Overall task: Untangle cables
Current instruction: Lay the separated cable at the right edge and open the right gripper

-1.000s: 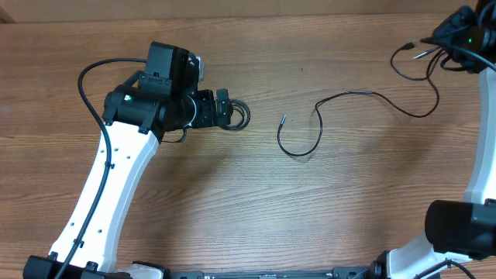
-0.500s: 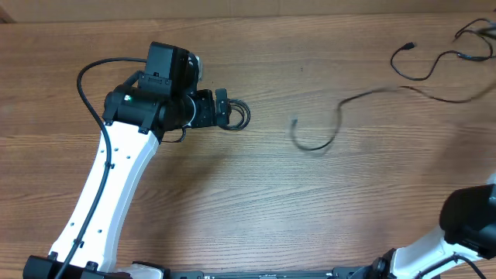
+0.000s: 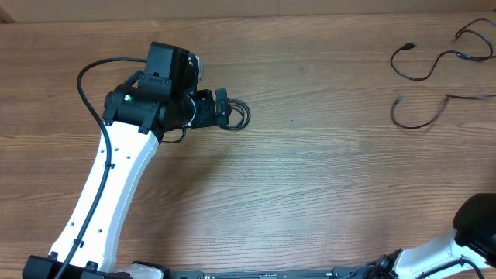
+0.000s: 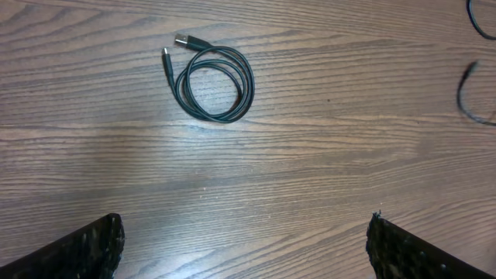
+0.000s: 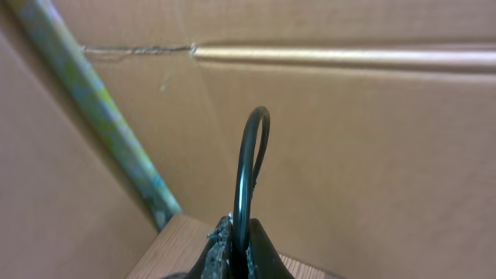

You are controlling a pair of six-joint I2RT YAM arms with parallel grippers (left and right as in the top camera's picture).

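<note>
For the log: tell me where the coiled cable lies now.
The coiled cable lies left of centre in the overhead view, on the table just ahead of the left gripper.

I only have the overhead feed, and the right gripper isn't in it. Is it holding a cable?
Observer: Yes. In the right wrist view, the right gripper is shut on a black cable loop that stands up above its fingertips.
Operator: And the coil at the left gripper? It's half hidden for me.
Observer: Not held. The left wrist view shows it lying free on the table, with the gripper open and not touching it.
Operator: Is it tangled with anything?
Observer: No. In that view it's one neat coil with both plug ends at its upper left, and it touches no other cable.
</note>
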